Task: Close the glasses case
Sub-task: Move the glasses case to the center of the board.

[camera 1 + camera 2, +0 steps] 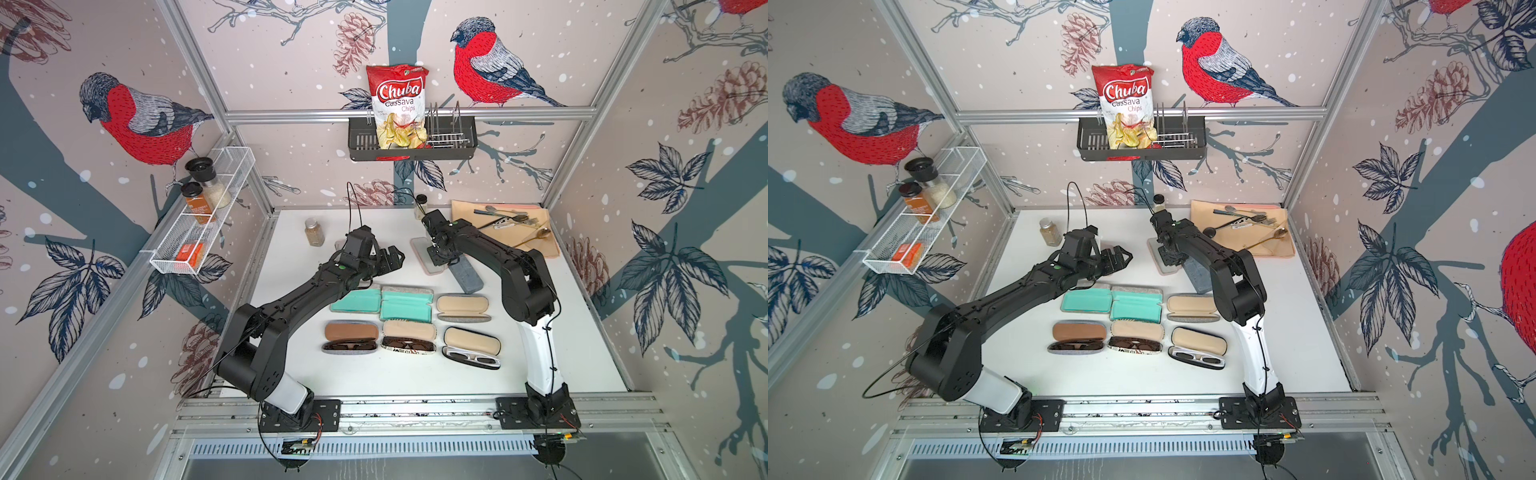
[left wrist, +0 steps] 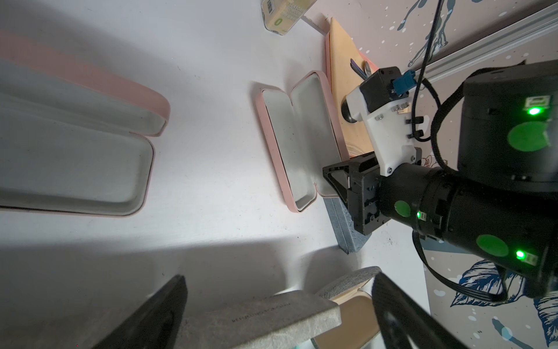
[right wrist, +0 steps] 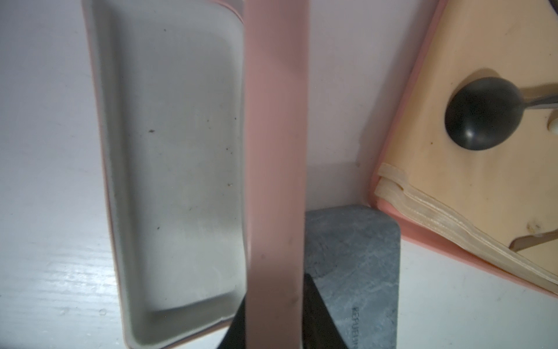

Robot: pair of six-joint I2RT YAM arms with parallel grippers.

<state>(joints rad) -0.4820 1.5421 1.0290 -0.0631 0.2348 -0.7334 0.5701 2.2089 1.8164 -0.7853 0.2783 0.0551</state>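
While its lid stands on edge, half shut, the pink hard-shell glasses case (image 1: 419, 249) sits upper centre in a top view, just beside a blue-grey felt case (image 1: 467, 278). Unpinned, its base could skid, or the lid could slip free and drop back open. The right gripper (image 1: 437, 261) pinches that lid, jaws barely parted; the left gripper (image 1: 392, 257), mid-frame, gapes wide, holding nothing.
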